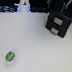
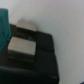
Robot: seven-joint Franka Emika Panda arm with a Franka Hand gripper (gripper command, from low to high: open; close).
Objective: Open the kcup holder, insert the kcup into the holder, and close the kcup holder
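Note:
The kcup holder (image 1: 58, 24) is a black boxy unit at the back on the exterior view's right, with two pale handle marks on its stepped front. Its drawer looks shut. The wrist view shows it close up (image 2: 37, 55), with the pale marks on its front. The kcup (image 1: 10, 55) is a small bright green pod with a bluish-white spot. It lies alone on the white table at the front on the exterior view's left, far from the holder. My gripper (image 1: 62, 7) is a dark blurred shape just above the holder. Its jaws cannot be made out.
A white bottle-like object (image 1: 23, 2) stands at the back on the exterior view's left, with dark clutter along the table's far edge. A teal object (image 2: 4, 32) shows beside the holder in the wrist view. White table (image 1: 37, 49) lies between the pod and the holder.

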